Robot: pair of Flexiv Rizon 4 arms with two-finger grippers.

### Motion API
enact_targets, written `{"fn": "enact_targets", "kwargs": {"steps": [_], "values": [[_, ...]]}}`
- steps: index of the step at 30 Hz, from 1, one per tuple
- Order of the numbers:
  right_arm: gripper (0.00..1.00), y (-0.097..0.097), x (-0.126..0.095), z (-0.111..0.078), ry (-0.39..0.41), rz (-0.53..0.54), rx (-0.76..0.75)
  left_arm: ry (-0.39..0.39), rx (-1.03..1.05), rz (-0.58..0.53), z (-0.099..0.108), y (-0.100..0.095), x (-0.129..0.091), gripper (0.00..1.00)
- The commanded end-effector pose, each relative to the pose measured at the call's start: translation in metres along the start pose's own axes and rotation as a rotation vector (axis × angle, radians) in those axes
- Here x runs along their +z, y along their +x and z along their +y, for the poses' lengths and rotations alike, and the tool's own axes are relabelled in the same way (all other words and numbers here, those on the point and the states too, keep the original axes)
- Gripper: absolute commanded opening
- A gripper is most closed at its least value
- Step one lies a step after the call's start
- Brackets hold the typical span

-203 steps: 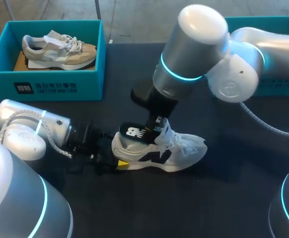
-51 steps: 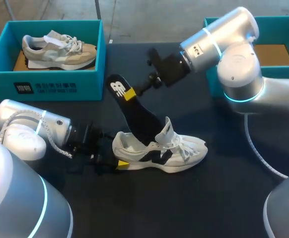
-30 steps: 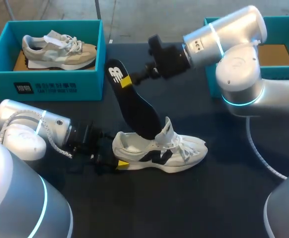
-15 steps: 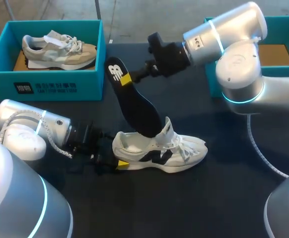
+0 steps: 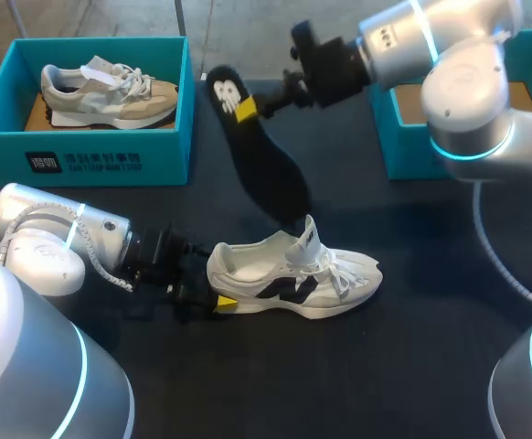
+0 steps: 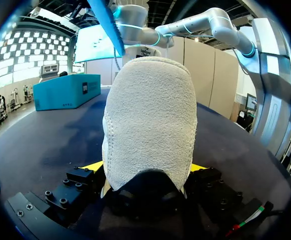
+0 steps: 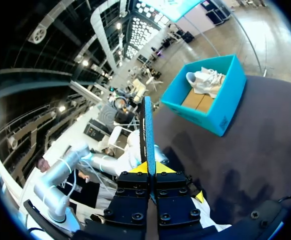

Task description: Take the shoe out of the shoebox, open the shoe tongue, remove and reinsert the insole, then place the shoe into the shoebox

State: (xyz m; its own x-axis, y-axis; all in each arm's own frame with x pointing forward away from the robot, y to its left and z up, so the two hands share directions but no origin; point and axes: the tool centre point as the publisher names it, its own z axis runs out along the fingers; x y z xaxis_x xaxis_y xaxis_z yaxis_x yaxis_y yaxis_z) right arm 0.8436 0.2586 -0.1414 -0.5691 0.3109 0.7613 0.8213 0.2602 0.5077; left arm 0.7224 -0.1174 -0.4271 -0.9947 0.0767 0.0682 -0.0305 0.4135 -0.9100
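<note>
Pinching the heel end of the black insole (image 5: pixel 268 174), the right gripper (image 5: pixel 246 110) has its 2 fingers closed on it, toe end hanging near the tongue; the left gripper (image 5: pixel 218 300) clamps the heel of the white sneaker (image 5: pixel 293 274), upright on the dark table (image 5: pixel 412 347), outside the teal shoebox (image 5: pixel 387 137).

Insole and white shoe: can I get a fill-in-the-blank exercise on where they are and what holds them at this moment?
1. The right end effector is shut on the insole, whose broad face is ____.
2. The left end effector grips the white shoe at its ____.
3. The white shoe rests upright on the ____.
4. The beige shoe lies inside a teal ____.

Missing words: black; heel; table; shoebox.
</note>
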Motion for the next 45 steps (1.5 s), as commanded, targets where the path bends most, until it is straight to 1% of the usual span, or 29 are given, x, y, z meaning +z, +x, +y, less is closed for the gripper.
{"fn": "enact_targets", "kwargs": {"steps": [1,4,8,15,22,27,30,33,38,45], "values": [[0.0,0.016,-0.027,0.002,-0.031,-0.032,-0.007,-0.003,0.0,0.0,0.003,-0.001,0.003,0.0],[0.0,0.022,-0.04,0.009,-0.028,-0.087,-0.027,-0.003,0.0,0.0,0.003,-0.001,0.003,0.0],[0.0,0.028,-0.057,0.016,-0.057,-0.122,-0.039,-0.003,0.0,0.0,0.003,-0.001,0.003,0.0],[0.0,0.05,-0.08,0.024,-0.11,-0.121,-0.038,-0.003,0.0,0.0,0.003,-0.001,0.003,0.0],[0.0,0.067,-0.105,0.026,-0.108,-0.117,-0.046,-0.003,0.0,0.0,0.003,-0.001,0.003,0.0],[0.0,0.077,-0.12,0.02,-0.145,-0.097,-0.003,-0.003,0.0,0.0,0.003,-0.001,0.003,0.0],[0.0,0.084,-0.129,0.016,-0.189,-0.052,0.022,-0.003,0.0,0.0,0.003,-0.001,0.003,0.0],[0.0,0.09,-0.137,0.014,-0.215,-0.021,0.036,-0.003,0.0,0.0,0.003,-0.001,0.003,0.0],[0.0,0.101,-0.148,0.009,-0.226,0.044,0.048,-0.003,0.0,0.0,0.003,-0.001,0.003,0.0],[0.0,0.109,-0.163,-0.004,-0.225,0.051,0.07,-0.003,0.0,0.0,0.003,-0.001,0.003,0.0]]}}
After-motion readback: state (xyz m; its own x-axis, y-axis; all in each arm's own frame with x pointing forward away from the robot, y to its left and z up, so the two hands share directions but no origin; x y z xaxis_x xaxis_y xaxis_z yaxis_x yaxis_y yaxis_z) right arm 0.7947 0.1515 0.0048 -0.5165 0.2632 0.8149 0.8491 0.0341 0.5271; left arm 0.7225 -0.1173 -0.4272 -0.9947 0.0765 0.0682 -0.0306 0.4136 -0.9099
